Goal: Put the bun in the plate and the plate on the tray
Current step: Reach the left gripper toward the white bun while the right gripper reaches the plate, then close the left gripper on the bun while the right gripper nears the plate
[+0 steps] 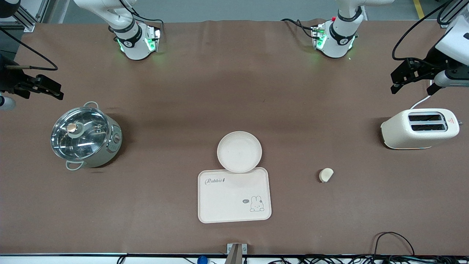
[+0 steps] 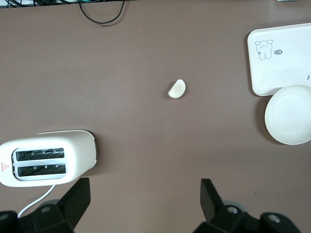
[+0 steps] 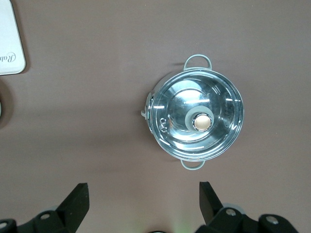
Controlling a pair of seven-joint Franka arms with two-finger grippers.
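The bun (image 1: 326, 175) lies on the brown table, toward the left arm's end from the tray (image 1: 227, 201); it also shows in the left wrist view (image 2: 177, 89). The round plate (image 1: 239, 151) is empty and sits just farther from the front camera than the tray, its rim overlapping the tray's edge. The left wrist view shows the plate (image 2: 290, 114) and the tray (image 2: 282, 63). My left gripper (image 1: 413, 87) (image 2: 146, 199) is open and empty, up over the table by the toaster. My right gripper (image 1: 40, 93) (image 3: 144, 199) is open and empty, up over the table by the pot.
A cream toaster (image 1: 421, 128) (image 2: 46, 158) stands at the left arm's end of the table. A lidded steel pot (image 1: 85, 136) (image 3: 197, 119) stands at the right arm's end. Cables lie along the table edge nearest the front camera (image 1: 392, 238).
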